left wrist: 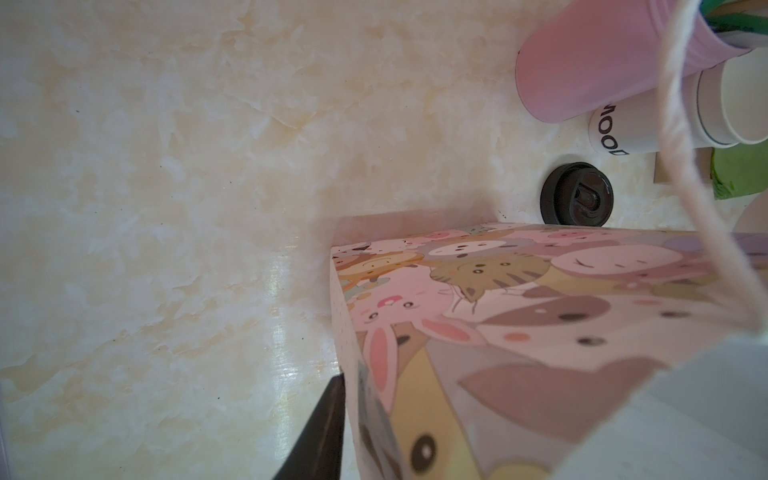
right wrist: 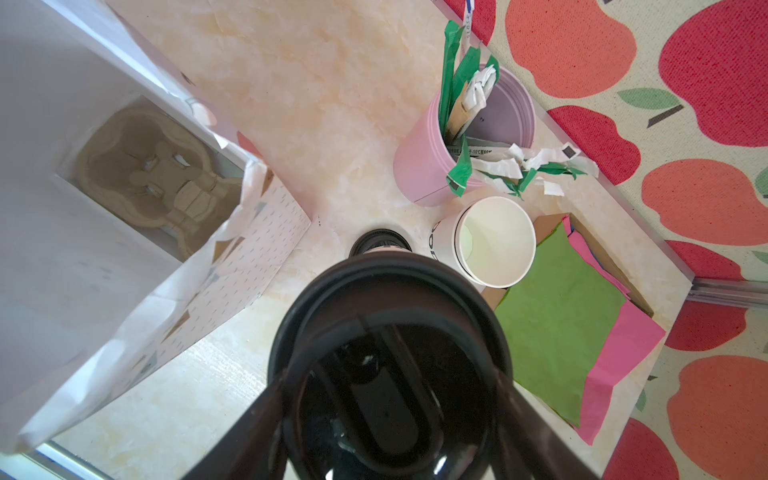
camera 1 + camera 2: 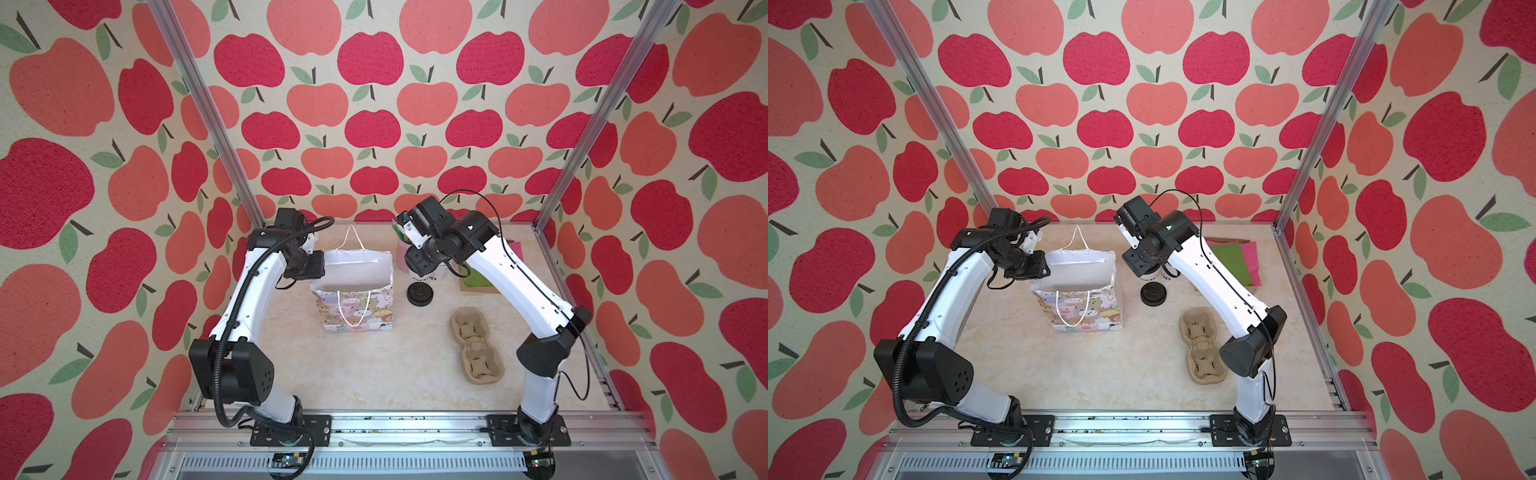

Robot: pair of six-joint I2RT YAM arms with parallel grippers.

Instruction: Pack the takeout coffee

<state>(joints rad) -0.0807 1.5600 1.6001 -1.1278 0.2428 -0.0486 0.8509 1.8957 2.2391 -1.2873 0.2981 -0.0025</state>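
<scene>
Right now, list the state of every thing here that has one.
Gift bag: upright, open, pulp carrier inside.
Paper cup: upright, uncovered.
Black lid: on another cup held by right gripper, jaws closed on it.
Second lid: lying on table.
Pink holder: upright, stirrers inside.
Second carrier: flat on table, empty.
Left gripper: at bag's rim, grip unclear.

Cup (image 2: 494,245): white paper, blk lettering, upright, unlidded. Lid (image 2: 388,299): blk, round, sip-type, on another cup held in R gripper (image 2: 392,374).

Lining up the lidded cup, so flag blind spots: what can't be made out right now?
- Left gripper: left wrist view shows one finger; gift bag hides the other, grip unclear.
- White cup: both top views, mostly under right arm.
- Spare lid: right wrist view, half behind held cup's lid.
</scene>
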